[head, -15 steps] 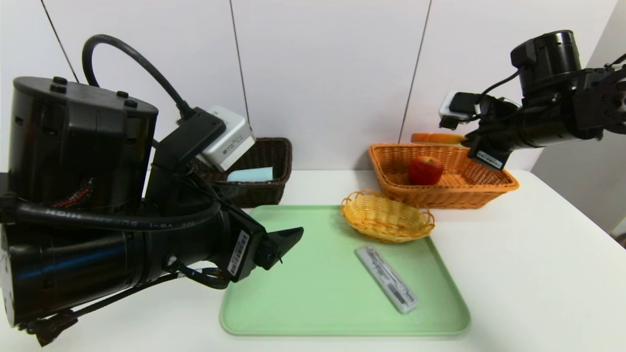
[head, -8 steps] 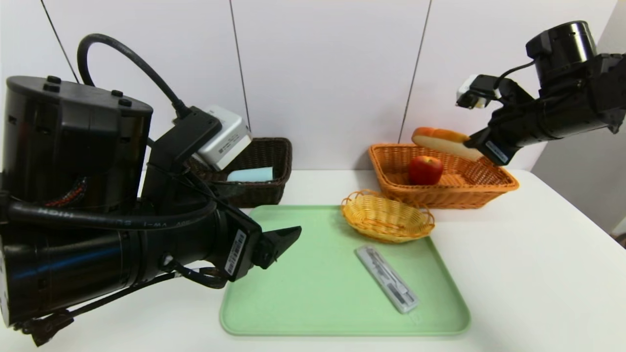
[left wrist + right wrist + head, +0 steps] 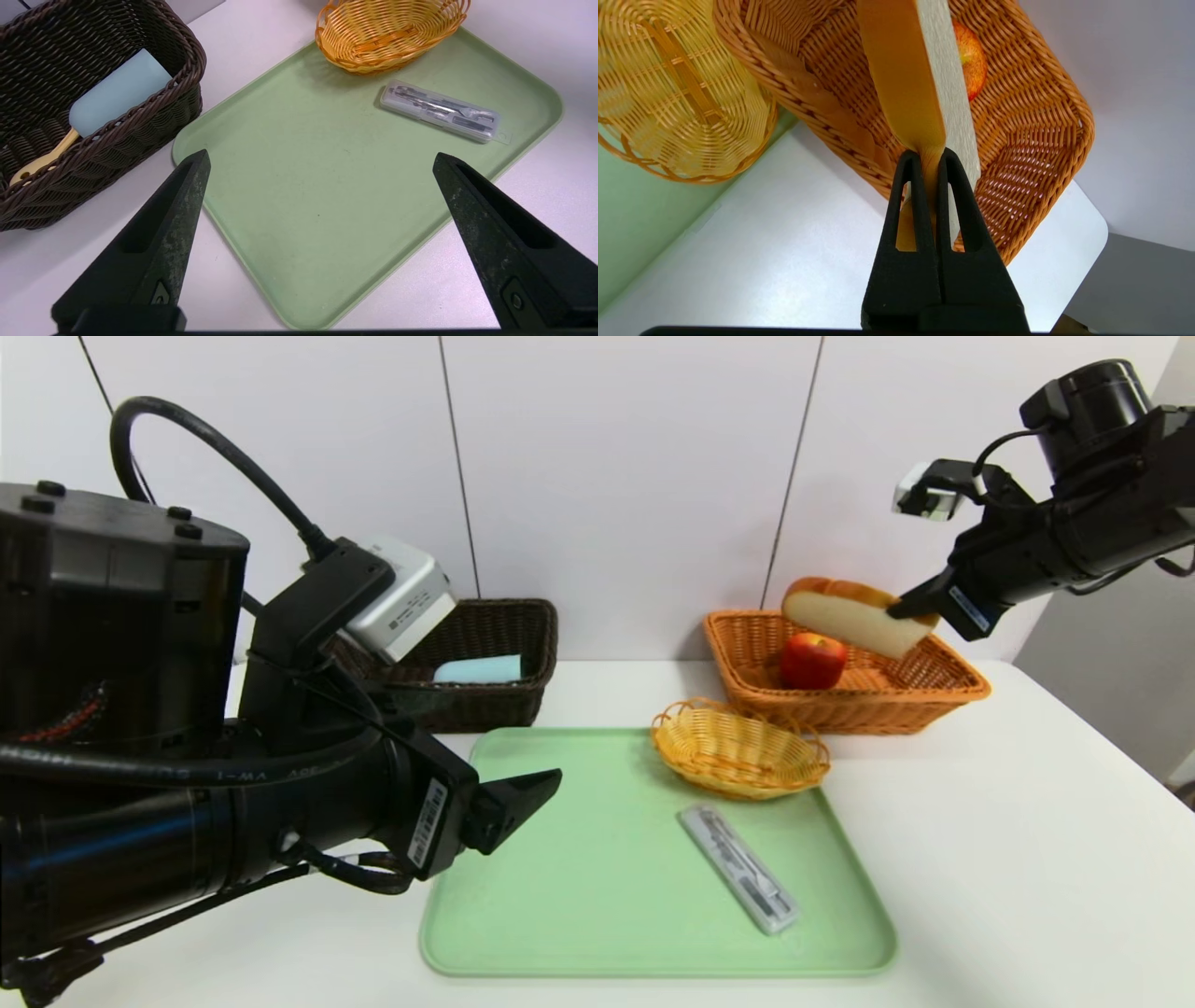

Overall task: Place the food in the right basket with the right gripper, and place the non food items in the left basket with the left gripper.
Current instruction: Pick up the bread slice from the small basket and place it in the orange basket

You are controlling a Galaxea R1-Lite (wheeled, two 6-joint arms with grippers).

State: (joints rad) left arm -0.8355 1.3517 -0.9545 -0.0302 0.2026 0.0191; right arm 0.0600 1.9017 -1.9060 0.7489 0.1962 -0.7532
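Starting from the near side, the left end effector (image 3: 320,161) is seen hanging well above the near left part of a green tray (image 3: 597,896), with its two fingers spread wide and nothing held between them. The tray is laid on the white bench (image 3: 1008,859). On the tray, toward its right side, a clear plastic case (image 3: 738,882) with metal tools inside is placed at a slant. Just behind the case, a small yellow wicker basket (image 3: 739,749) is set on the far right corner of the tray, and it is seen empty.

Farther back on the left, a dark brown basket (image 3: 504,658) is placed on the bench beside the tray; a light blue spatula (image 3: 114,95) with a yellow handle is lying inside it. Farther back on the right, an orange basket (image 3: 845,695) is standing on the bench, and a red apple (image 3: 812,660) is resting inside it.

Above the orange basket, the right end effector (image 3: 928,156) is held in the air, its fingers closed tightly on the edge of a slice of bread (image 3: 854,616). The slice is hanging over the basket, above the apple, not touching the basket.
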